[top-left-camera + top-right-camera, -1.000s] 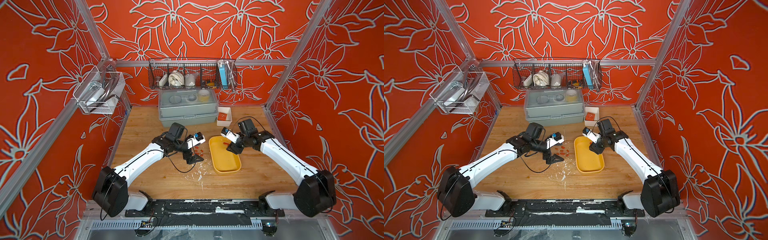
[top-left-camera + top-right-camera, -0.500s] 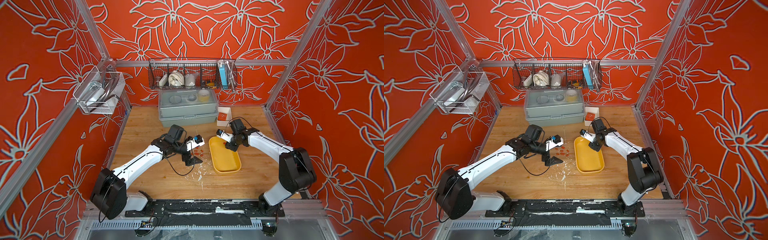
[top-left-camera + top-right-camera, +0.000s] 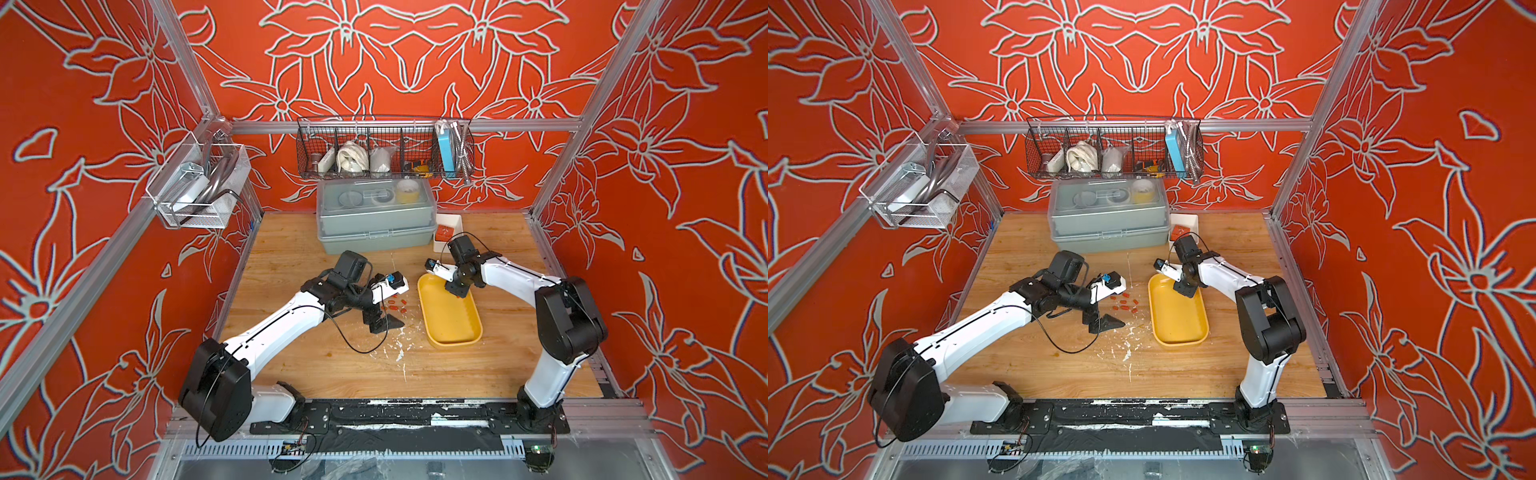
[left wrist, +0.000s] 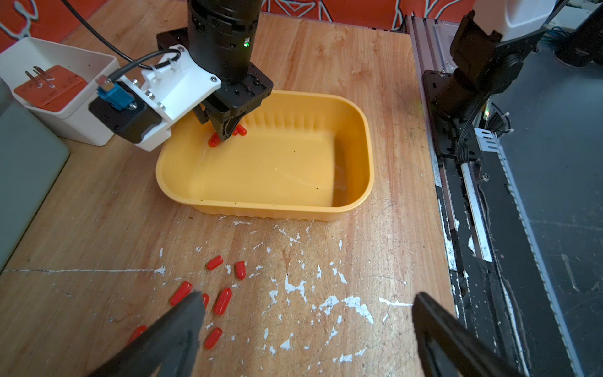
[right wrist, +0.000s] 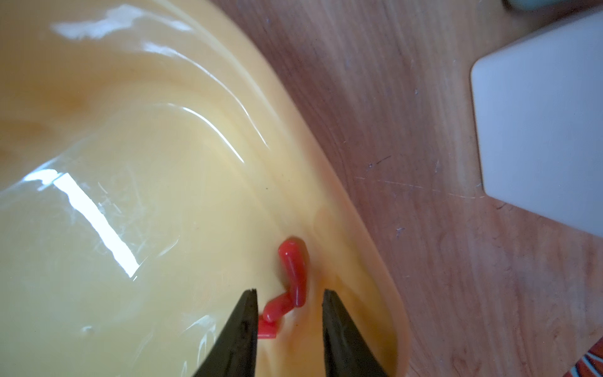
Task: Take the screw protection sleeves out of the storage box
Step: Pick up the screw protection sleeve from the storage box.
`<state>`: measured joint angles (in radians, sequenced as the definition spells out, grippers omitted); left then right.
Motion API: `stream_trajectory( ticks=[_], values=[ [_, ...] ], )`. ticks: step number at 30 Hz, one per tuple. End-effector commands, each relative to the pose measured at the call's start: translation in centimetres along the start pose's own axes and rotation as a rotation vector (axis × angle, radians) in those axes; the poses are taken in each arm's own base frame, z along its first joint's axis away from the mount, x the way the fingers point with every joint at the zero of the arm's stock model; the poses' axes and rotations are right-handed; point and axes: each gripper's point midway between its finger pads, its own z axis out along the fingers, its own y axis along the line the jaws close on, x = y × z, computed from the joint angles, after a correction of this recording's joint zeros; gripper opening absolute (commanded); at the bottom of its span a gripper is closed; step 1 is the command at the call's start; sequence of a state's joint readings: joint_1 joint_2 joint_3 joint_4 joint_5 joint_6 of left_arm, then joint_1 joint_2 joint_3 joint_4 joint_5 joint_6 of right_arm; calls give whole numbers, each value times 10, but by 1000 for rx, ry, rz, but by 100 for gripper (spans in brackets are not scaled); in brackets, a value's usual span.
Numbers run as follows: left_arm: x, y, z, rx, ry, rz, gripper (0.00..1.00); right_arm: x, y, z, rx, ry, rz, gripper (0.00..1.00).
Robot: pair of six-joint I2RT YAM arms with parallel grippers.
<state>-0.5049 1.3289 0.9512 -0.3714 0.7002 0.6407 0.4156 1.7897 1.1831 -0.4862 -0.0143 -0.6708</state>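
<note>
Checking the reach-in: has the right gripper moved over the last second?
Yes. In a top view the right gripper has shifted from near the right rim of the storage box leftward across its far end; the box has not moved.

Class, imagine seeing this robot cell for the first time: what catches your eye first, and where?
The red floral walls hit first. Then the mustard-yellow storage box at mid-table, where the right gripper straddles a few red screw protection sleeves near a corner. Beside it, loose sleeves lie scattered on the wooden table by the open left gripper.
</note>
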Motion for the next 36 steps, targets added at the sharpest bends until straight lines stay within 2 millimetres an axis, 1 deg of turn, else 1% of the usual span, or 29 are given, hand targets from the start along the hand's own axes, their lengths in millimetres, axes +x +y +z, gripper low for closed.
stream_trajectory(
  ticks=[1,9,12,16,21,24,28,32,36],
  values=[
    [-5,-5,-3,11,-17,25,98,-5,-7,4,28,14,-16,32],
    [-5,-7,-6,4,-20,44,98,-3,-6,18,28,38,-31,30],
    [-3,-8,-5,9,-19,41,98,0,-2,25,9,51,-30,29],
    [-2,-9,-7,2,-17,55,98,3,5,31,-23,59,-25,23],
    [-1,-11,-10,-2,-14,62,98,4,17,31,-79,53,4,12],
    [-2,-12,-11,-2,-16,67,98,4,20,27,-98,51,16,7],
    [-3,-12,-14,-8,-14,81,98,-2,16,12,-106,29,44,1],
    [-3,-12,-17,-18,-15,89,98,-12,17,-7,-141,-22,77,0],
    [-3,-13,-19,-21,-18,93,98,-17,19,-21,-160,-51,98,0]
  ],
)
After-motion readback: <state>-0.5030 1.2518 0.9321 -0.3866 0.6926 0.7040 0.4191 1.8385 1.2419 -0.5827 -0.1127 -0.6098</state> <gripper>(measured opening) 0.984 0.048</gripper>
